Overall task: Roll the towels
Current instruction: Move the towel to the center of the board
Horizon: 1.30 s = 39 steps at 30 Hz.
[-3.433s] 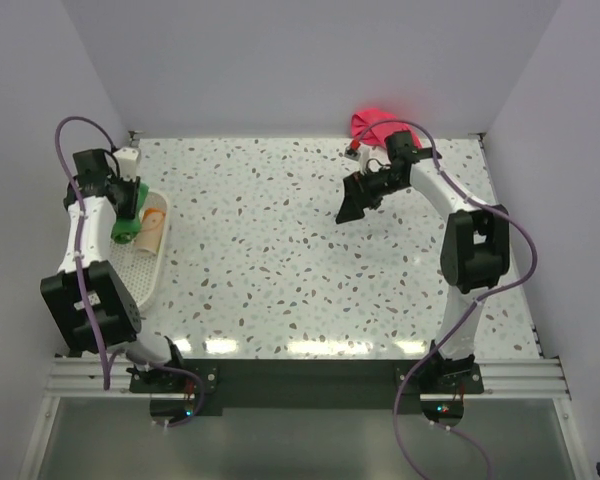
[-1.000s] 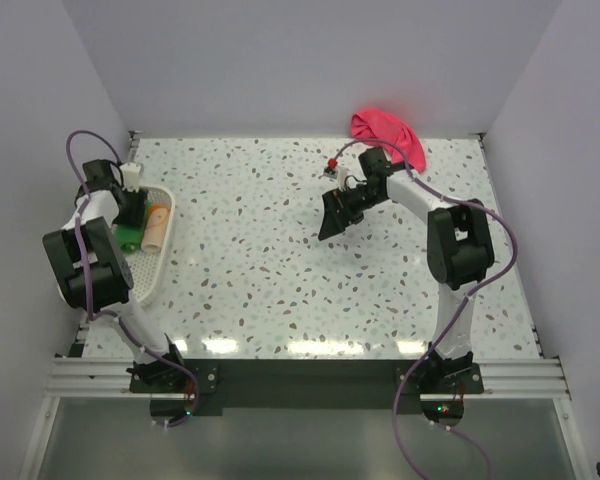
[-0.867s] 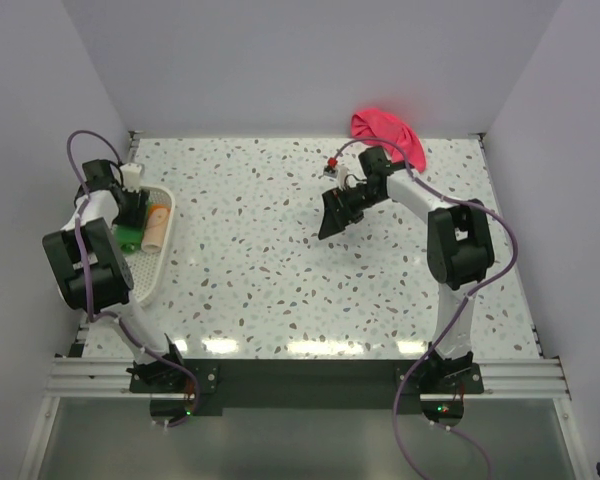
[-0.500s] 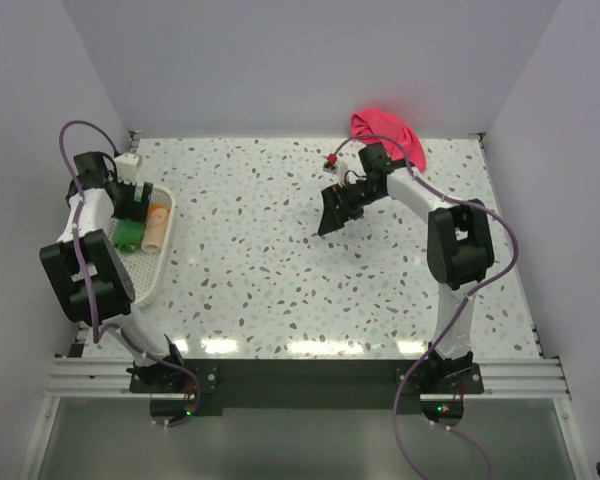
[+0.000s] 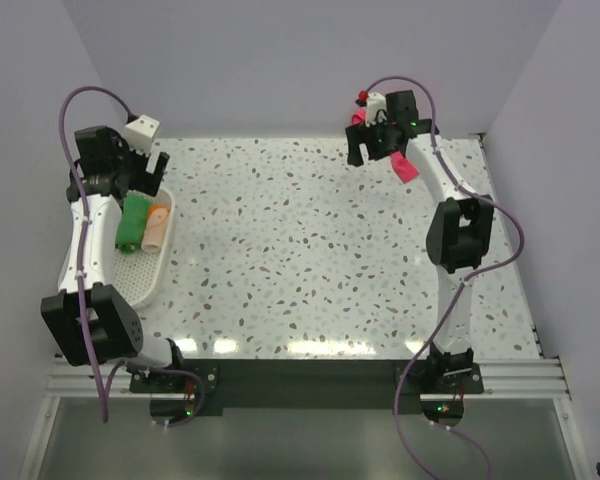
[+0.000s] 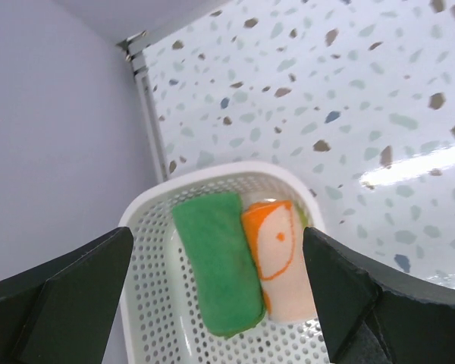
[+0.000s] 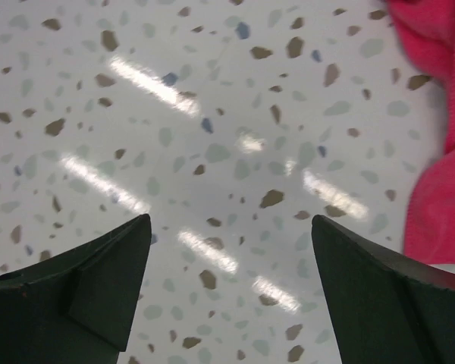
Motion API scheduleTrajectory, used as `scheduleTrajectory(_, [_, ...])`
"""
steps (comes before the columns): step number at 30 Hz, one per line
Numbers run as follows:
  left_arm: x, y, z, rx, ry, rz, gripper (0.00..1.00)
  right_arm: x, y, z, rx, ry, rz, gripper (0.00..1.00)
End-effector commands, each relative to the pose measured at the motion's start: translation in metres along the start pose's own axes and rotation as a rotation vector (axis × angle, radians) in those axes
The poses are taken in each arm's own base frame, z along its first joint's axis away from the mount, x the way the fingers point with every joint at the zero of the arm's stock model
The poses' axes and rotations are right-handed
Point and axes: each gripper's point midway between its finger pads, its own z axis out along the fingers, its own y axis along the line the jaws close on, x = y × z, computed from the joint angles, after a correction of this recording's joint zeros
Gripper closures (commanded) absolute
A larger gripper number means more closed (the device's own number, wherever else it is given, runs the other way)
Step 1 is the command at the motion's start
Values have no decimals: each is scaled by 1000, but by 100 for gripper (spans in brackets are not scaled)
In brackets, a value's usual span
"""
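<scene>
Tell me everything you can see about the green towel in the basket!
The green towel is bright green cloth that looks soft and fuzzy. It is rolled up into a thick log and lies on its side on the bottom of the white basket, the plastic one full of little holes, by the left edge of the table. One long side is snug against the orange towel, which is rolled up too. Nothing is holding it.
</scene>
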Motion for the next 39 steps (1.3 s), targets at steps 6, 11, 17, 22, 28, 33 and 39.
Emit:
scheduleTrajectory(6, [-32, -43, 2, 168, -82, -62, 0, 4, -115, 40, 393, 64, -4, 17])
scheduleTrajectory(11, [-30, -49, 6, 203, -55, -97, 0, 15, -143, 55, 519, 69, -43, 24])
scheduleTrajectory(17, [-27, -55, 3, 226, -35, -121, 0, 35, -181, 70, 640, 68, -20, 37])
scheduleTrajectory(22, [-21, -53, 1, 210, -6, -111, 0, 51, -196, 81, 645, 106, -1, 37])
scheduleTrajectory(28, [-24, -52, 0, 209, -14, -108, 0, 62, -192, 88, 616, 142, -7, 55])
scheduleTrajectory(33, [-33, -51, -3, 217, -34, -120, 0, 70, -169, 92, 490, 173, 22, 86])
scheduleTrajectory(39, [-34, -61, -4, 272, -48, -131, 0, 78, -98, 84, 183, 203, 94, 100])
